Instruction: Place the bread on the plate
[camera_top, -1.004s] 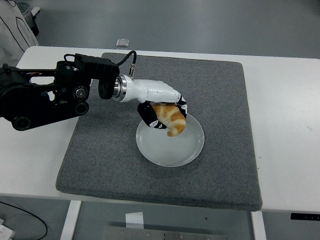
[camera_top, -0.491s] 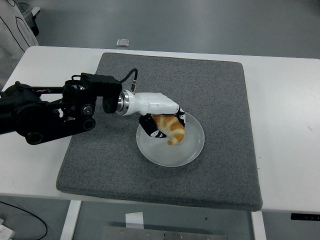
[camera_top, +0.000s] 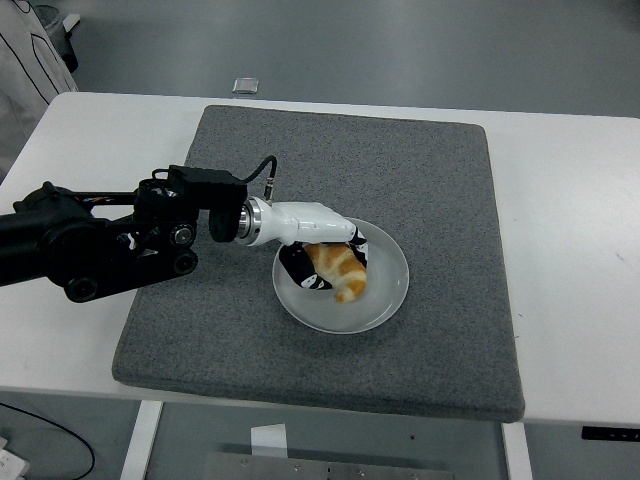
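A golden croissant-shaped bread lies low in the white round plate, which sits on the grey mat. My left hand, white-backed with black fingers, reaches over the plate's left rim and its fingers still curl around the bread. I cannot tell whether the bread rests on the plate's surface. The black left arm comes in from the left edge. The right arm is out of sight.
The grey felt mat covers the middle of the white table. A small silvery object lies on the floor beyond the table's far edge. A person's light clothing shows at the top left corner.
My left hand has come down with the bread, from above the plate into the plate. The arm has lowered and shifted slightly toward the near side.
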